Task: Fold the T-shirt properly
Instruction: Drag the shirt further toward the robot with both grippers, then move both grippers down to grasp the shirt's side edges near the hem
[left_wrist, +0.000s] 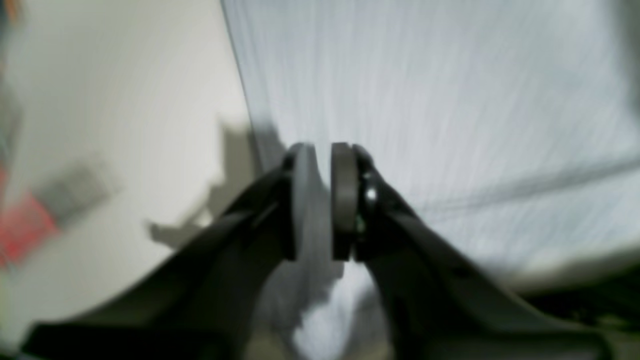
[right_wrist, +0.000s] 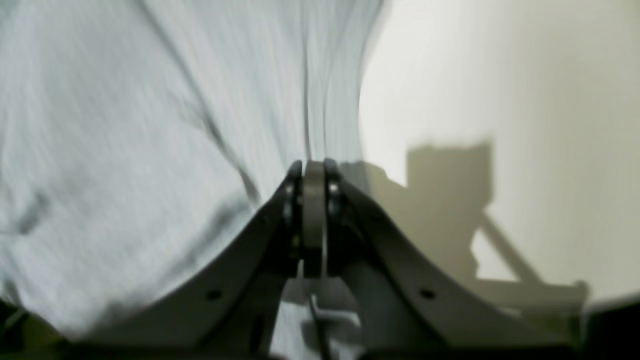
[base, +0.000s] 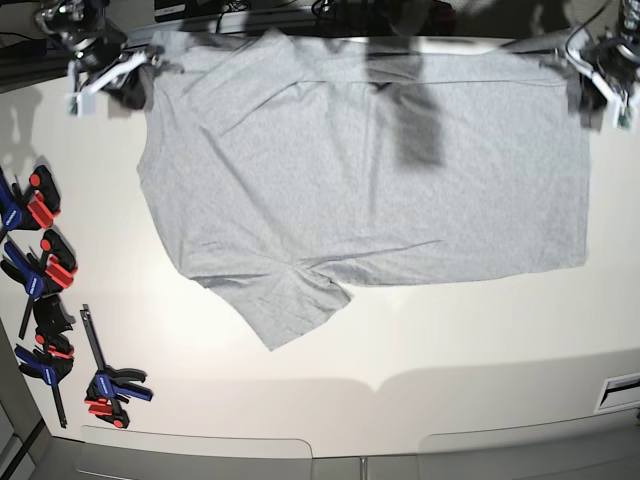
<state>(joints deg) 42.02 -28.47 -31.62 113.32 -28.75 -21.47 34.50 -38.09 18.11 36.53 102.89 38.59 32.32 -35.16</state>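
The light heather-grey T-shirt (base: 370, 170) lies spread on the white table (base: 470, 340), plain side up. Its straight hem is at the right and one sleeve (base: 285, 305) points toward the front. My left gripper (base: 590, 90) is at the shirt's far right corner. In the blurred left wrist view the left gripper (left_wrist: 322, 150) is slightly open over the grey cloth (left_wrist: 450, 100). My right gripper (base: 140, 85) is at the far left corner. In the right wrist view the right gripper (right_wrist: 314, 165) is shut on the cloth (right_wrist: 125, 125).
Several blue, red and black clamps (base: 40, 270) lie along the table's left edge. One clamp (base: 110, 385) lies near the front left. A blurred red and grey object (left_wrist: 30, 225) shows at the left of the left wrist view. Dark equipment lines the far edge.
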